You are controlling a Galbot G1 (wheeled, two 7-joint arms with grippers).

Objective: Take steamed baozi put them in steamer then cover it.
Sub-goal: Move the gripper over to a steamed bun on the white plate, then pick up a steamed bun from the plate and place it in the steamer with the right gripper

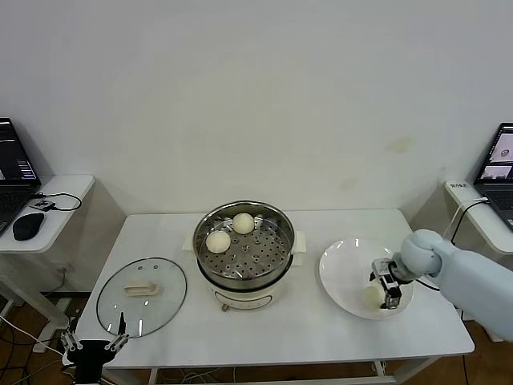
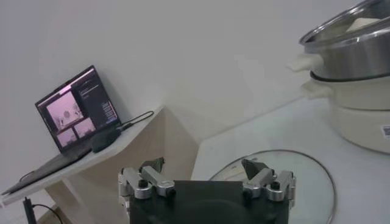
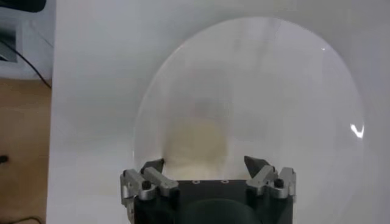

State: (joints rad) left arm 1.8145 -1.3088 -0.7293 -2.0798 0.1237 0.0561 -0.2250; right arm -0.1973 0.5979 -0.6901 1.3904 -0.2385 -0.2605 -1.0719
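Observation:
The steamer point(image 1: 282, 237) stands mid-table with two steamed baozi point(image 1: 243, 223) point(image 1: 218, 241) on its perforated tray. One more baozi point(image 1: 371, 295) lies on the white plate point(image 1: 345, 261) at the right; I see no fourth one. My right gripper point(image 1: 385, 289) is open low over the plate, with that baozi point(image 3: 195, 143) just ahead of its fingertips point(image 3: 205, 164). The cover point(image 1: 142, 295), a glass lid with a cream handle, lies flat on the table at the left. My left gripper point(image 1: 94, 346) waits open and empty by the table's front left edge, just short of the cover point(image 2: 304, 182).
A side table at the left carries a laptop point(image 1: 16, 172) and a black mouse point(image 1: 28, 226); both show in the left wrist view point(image 2: 76, 109). Another laptop point(image 1: 498, 172) stands on a side table at the right. The steamer's side point(image 2: 353, 49) rises beyond the cover.

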